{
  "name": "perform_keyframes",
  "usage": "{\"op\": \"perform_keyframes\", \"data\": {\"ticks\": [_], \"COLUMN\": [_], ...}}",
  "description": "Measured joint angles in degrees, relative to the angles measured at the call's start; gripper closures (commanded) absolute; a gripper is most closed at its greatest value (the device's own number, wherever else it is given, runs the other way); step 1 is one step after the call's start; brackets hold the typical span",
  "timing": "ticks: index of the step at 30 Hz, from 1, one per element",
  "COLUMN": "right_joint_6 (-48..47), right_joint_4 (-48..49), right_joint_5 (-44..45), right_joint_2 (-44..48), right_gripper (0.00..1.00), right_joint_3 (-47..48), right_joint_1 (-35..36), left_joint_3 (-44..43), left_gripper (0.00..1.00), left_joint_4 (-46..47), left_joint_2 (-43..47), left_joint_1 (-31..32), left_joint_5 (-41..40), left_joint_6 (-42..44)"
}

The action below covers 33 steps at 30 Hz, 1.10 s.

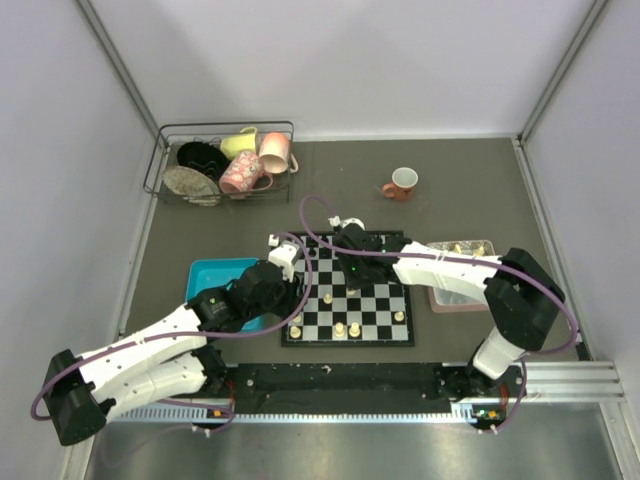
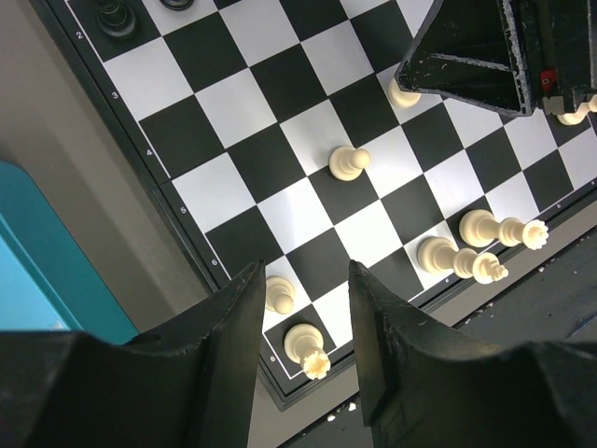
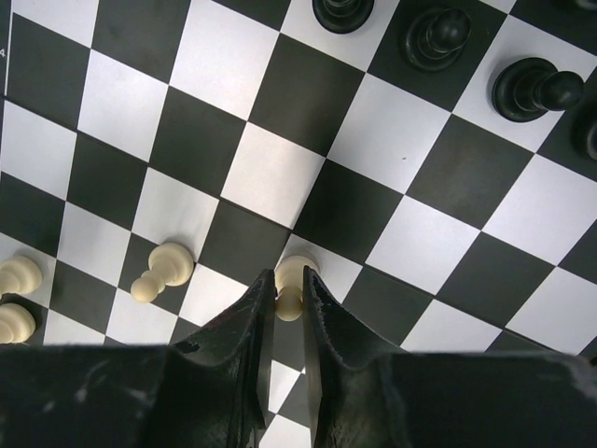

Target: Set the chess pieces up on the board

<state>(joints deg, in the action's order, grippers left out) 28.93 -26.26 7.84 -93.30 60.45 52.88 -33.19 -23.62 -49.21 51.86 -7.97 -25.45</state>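
Note:
The board lies in front of both arms. My right gripper hangs over its middle, fingers pressed on either side of a cream-white pawn that stands on a white square. Another white pawn stands to its left, and black pieces line the far rows. My left gripper hovers open above the board's near left corner. Below its gap stands a white rook, untouched, with a pawn beside it. More white pieces stand along the near edge.
A blue tray lies left of the board under the left arm. A pink tray with several pieces sits at the right. A wire rack with cups stands at the back left, and a red mug behind the board.

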Motion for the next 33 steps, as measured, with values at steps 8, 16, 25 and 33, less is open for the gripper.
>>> {"op": "perform_keyframes", "data": {"ticks": [8,16,25,33], "right_joint_6": [0.00,0.00,0.17,1.05], "right_joint_4": [0.07,-0.17,-2.56,-5.07], "right_joint_5": [0.04,0.52,1.44,0.83], "right_joint_2": [0.33,4.17,11.47,18.84], "right_gripper": [0.88,0.89,0.88,0.87], "right_joint_3": [-0.02,-0.74,-6.75,-13.25], "right_joint_1": [0.00,0.00,0.00,0.00], "left_joint_3": [0.00,0.00,0.00,0.00], "left_gripper": [0.54,0.53,0.53,0.53], "left_joint_4": [0.00,0.02,0.04,0.11], "left_joint_2": [0.00,0.00,-0.02,-0.07], "left_joint_1": [0.00,0.00,0.00,0.00], "left_joint_5": [0.00,0.00,0.02,0.22], "left_joint_6": [0.02,0.02,0.02,0.02]}}
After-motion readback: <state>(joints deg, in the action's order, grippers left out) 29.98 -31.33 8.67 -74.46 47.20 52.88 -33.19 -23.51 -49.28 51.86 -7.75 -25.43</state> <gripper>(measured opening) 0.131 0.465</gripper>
